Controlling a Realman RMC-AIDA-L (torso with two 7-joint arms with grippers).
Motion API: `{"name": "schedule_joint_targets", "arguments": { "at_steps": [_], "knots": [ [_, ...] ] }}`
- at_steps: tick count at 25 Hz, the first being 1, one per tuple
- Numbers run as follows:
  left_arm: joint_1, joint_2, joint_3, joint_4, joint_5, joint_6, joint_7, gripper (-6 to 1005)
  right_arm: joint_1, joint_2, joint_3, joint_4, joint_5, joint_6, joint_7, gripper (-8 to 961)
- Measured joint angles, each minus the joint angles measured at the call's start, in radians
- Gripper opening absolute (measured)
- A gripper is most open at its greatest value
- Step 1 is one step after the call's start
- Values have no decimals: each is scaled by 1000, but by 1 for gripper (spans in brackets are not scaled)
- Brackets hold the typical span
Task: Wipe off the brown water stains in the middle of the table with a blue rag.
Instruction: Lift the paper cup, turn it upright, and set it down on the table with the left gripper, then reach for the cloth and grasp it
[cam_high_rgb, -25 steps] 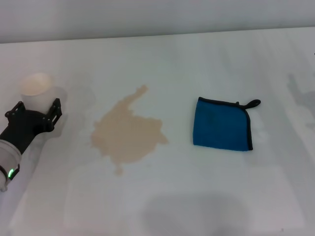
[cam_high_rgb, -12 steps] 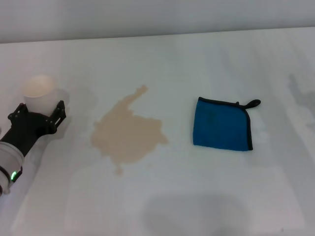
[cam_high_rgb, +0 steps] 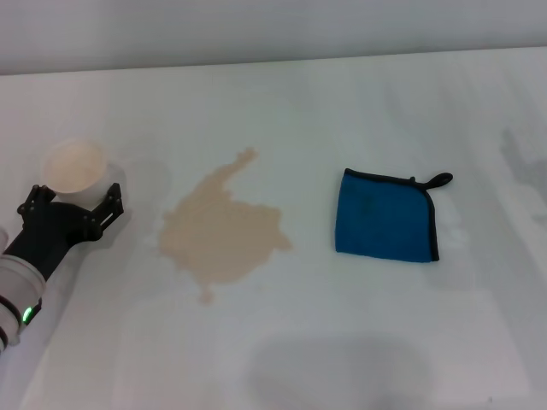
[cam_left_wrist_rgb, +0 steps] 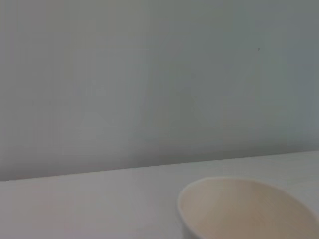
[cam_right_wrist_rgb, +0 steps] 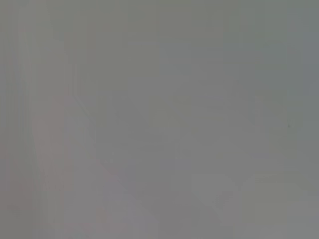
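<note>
The left gripper [cam_high_rgb: 73, 198] reaches low over the table [cam_high_rgb: 342, 342], fingers spread around a paper cup [cam_high_rgb: 75, 168]. The brown stain [cam_high_rgb: 222, 231] lies beside the flat blue rag [cam_high_rgb: 386, 216].

Spill and rag on a white bench [cam_high_rgb: 342, 94]

A tan-brown stain [cam_high_rgb: 222, 232] sits mid-frame; the blue rag [cam_high_rgb: 386, 215] lies flat well right of it. At left, the left hand [cam_high_rgb: 73, 203] brackets a cream paper cup [cam_high_rgb: 75, 167], fingers spread wide.
</note>
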Motion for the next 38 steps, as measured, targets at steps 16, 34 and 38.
{"name": "schedule_joint_targets", "arguments": {
  "at_steps": [16, 34, 38],
  "knots": [
    [74, 3, -15, 32, -1, 72, -6, 892, 0, 0, -6, 0, 0, -3, 0, 797],
    [177, 4, -10, 112, -14, 162, -60, 892, 5, 0, 0, 2, 0, -33, 21, 803],
    [202, 4, -8, 143, -13, 173, -65, 893, 8, -2, -20, -16, -2, -38, 123, 801]
  ]
}}
